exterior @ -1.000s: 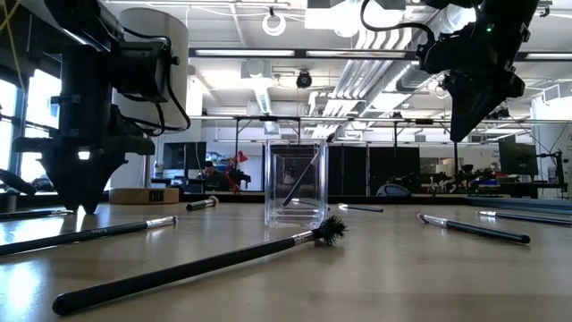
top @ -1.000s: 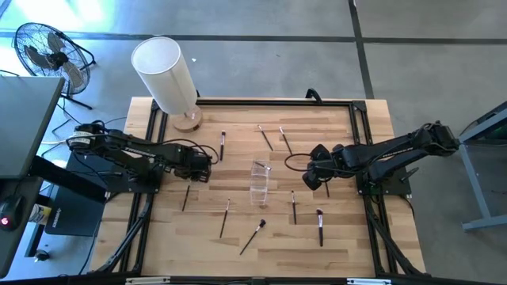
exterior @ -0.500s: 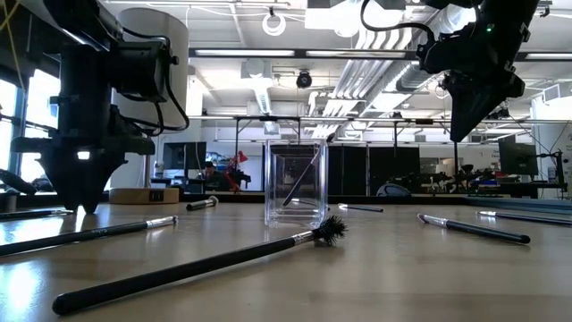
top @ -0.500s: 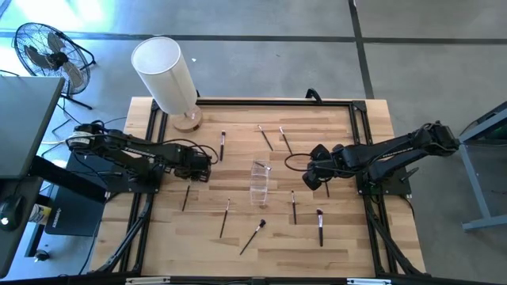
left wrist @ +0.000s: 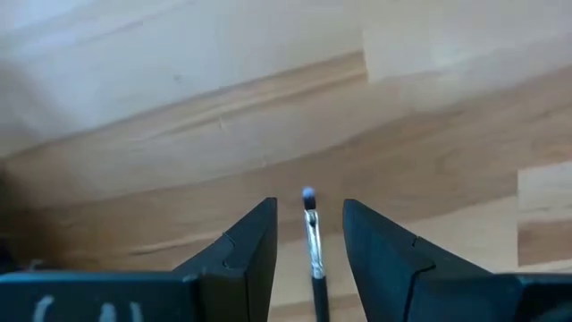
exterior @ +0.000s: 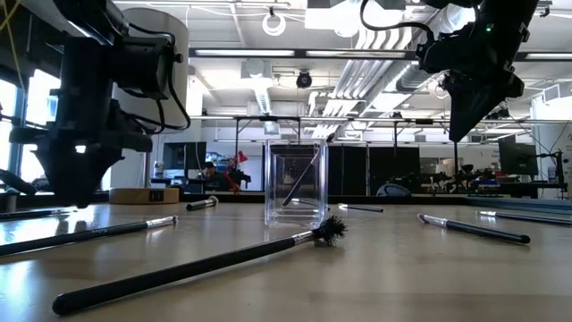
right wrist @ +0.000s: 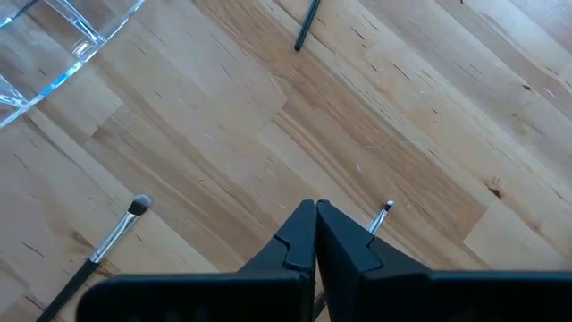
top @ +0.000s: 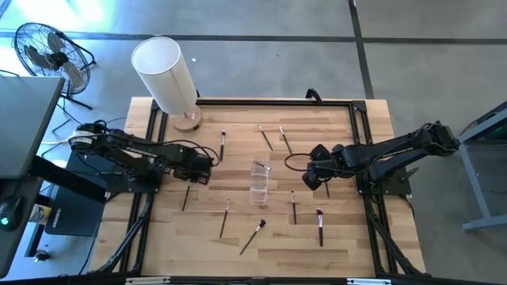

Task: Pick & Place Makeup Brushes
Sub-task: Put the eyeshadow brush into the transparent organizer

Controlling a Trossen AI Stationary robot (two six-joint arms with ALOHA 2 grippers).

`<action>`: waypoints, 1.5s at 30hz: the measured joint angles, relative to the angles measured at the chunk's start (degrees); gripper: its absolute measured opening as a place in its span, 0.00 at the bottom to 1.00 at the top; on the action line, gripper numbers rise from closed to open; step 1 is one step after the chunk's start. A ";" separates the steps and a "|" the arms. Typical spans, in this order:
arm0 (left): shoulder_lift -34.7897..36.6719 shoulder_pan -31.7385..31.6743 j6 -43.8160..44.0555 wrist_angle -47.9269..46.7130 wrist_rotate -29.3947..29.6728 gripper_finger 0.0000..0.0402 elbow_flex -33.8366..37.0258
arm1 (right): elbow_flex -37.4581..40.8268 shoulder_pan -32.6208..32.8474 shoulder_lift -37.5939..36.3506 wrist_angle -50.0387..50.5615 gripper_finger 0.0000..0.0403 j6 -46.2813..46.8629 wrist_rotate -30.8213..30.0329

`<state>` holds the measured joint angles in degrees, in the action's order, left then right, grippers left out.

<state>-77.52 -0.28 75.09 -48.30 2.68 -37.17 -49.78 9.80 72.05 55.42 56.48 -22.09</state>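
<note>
Several thin makeup brushes lie flat on the wooden table (top: 348, 127), for example near the front (top: 252, 236), at the right front (top: 320, 227) and at the back (top: 265, 137). One brush (exterior: 304, 179) leans inside the clear plastic cup (top: 259, 182) at the middle. My left gripper (top: 198, 170) is open, low over the table left of the cup. In the left wrist view its fingers (left wrist: 255, 241) stand on either side of a silver-ferruled brush (left wrist: 312, 237) without touching it. My right gripper (right wrist: 315, 228) is shut and empty, above the table right of the cup (exterior: 469, 116).
A tall white cylinder (top: 165, 73) on a wooden base stands at the table's far left corner. A black frame (top: 360, 119) runs along the table's edges. A fan (top: 43, 49) and a dark box (top: 24, 119) stand off the table to the left.
My left gripper has risen a little. The brushes and the cup have stayed where they were.
</note>
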 joint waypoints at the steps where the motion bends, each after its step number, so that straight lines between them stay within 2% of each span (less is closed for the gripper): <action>1: 0.00 -0.01 0.00 -0.08 0.47 0.31 0.00 | 0.00 0.00 0.00 0.02 0.01 0.00 0.00; 19: -2.75 -0.06 0.22 1.36 1.16 0.31 -0.20 | 0.00 0.00 0.00 -0.03 0.01 0.00 -0.02; 23: -2.97 -0.10 0.24 1.90 0.47 0.23 -0.26 | 0.00 0.00 0.00 -0.13 0.00 0.00 -0.02; 28: -2.99 -0.10 0.55 3.00 0.01 0.03 -0.28 | 0.00 0.00 0.00 -0.28 0.01 0.00 -0.02; 31: -3.00 -0.10 1.39 3.05 -0.17 0.03 -0.28 | 0.00 0.00 0.00 -0.59 0.02 -0.02 0.08; 34: -3.02 -0.10 -3.24 3.68 -0.31 0.01 -0.24 | 0.00 0.12 0.00 -0.69 0.01 -0.72 0.78; 37: -3.04 -0.10 -3.96 4.61 -0.46 0.01 -0.20 | 0.00 1.26 0.00 -0.75 0.00 -1.39 0.80; 43: -1.54 0.31 -2.75 7.62 -0.57 0.00 -3.77 | 0.00 6.62 0.00 -0.65 0.01 -2.55 -0.63; 45: -0.69 1.53 -2.29 6.14 2.04 0.00 -5.62 | 0.00 8.80 0.00 -0.72 0.01 -2.57 -1.48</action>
<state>-78.20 1.25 72.80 -42.16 4.72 -42.79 -49.78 18.61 72.05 54.70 53.91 -23.56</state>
